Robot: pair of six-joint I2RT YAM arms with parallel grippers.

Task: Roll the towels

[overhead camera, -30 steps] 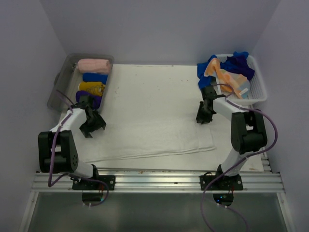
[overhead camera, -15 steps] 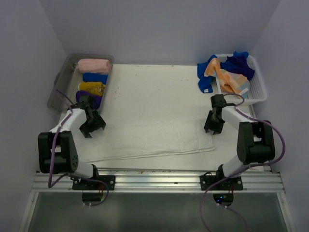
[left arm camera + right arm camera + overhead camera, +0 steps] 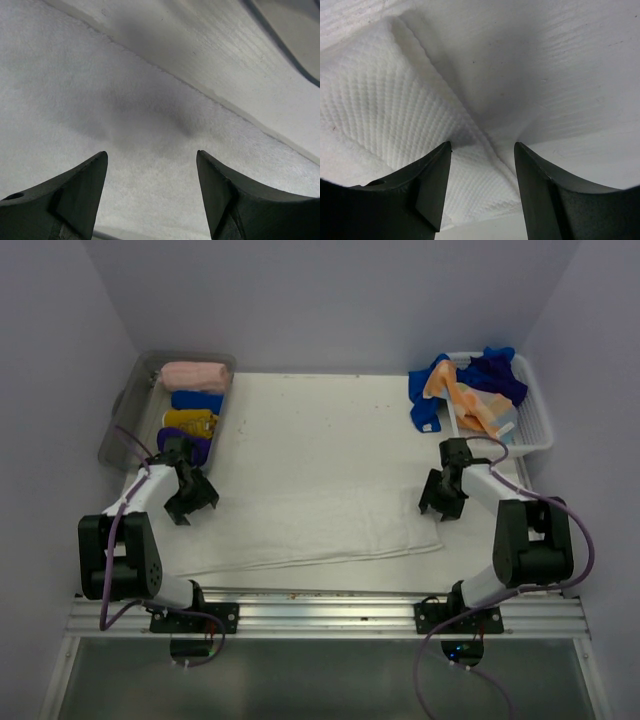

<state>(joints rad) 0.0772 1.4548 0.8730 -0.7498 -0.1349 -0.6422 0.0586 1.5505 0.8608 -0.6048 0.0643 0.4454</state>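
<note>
Your right tool [image 3: 441, 504] has moved right, over folded corner of large white terry towel [image 3: 300, 525]; jaws wider, empty. Left tool [image 3: 190, 500] open, empty, over towel's left edge. Towel flat between arms, unrolled. Next, probably: pinch both ends evenly, roll.

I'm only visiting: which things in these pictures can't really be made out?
- Top view: the purple towel in the grey tub is partly covered by the left arm.
- Top view: the heaped towels in the white basket overlap, so they can't be counted.
- Left wrist view: the white towel is cut off by the frame edges.
- Right wrist view: it is unclear whether the right gripper touches the towel's folded corner.
</note>
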